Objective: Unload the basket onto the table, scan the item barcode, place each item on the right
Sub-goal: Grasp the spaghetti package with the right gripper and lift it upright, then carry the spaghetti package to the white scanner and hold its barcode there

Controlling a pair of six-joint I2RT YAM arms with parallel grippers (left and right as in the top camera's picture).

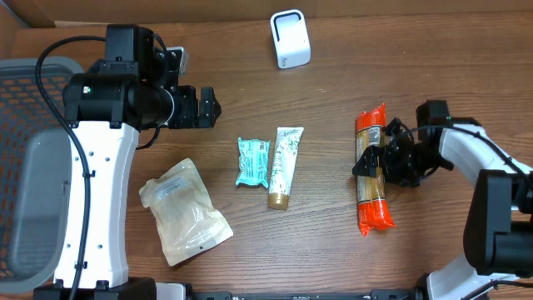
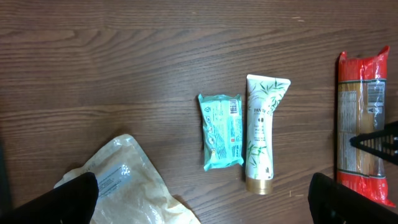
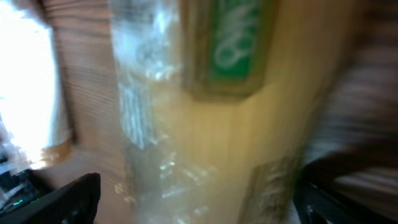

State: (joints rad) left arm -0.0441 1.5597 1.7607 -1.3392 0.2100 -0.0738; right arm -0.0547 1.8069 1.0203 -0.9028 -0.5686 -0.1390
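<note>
Five items lie on the wooden table (image 1: 333,250). Nearest, on the left, is a pale, crinkled pouch (image 1: 185,212), lying at a slant just right of the left arm's white link. To the right, well apart from it, a long pack of spaghetti (image 1: 372,204) with red ends lies flat, running near to far.

The right gripper (image 1: 379,157) sits over the middle of this pack. Its jaws are spread wide, one on each side of the pack and not clamped on it. The right wrist view is blurred and shows the clear wrap and a green label between the two dark fingertips (image 3: 68,199).

In the middle of the table, a white tube (image 1: 286,162) with a gold cap at its near end lies just beside a small teal packet (image 1: 252,161) on its left.

Farther back on the left, the left gripper (image 1: 208,107) hangs above bare wood, its jaws wide apart and empty. A grey mesh basket (image 1: 25,100) stands at the left edge.

Farthest, near the table's far edge, a white scanner (image 1: 290,39) stands alone, well apart from the spaghetti pack.
</note>
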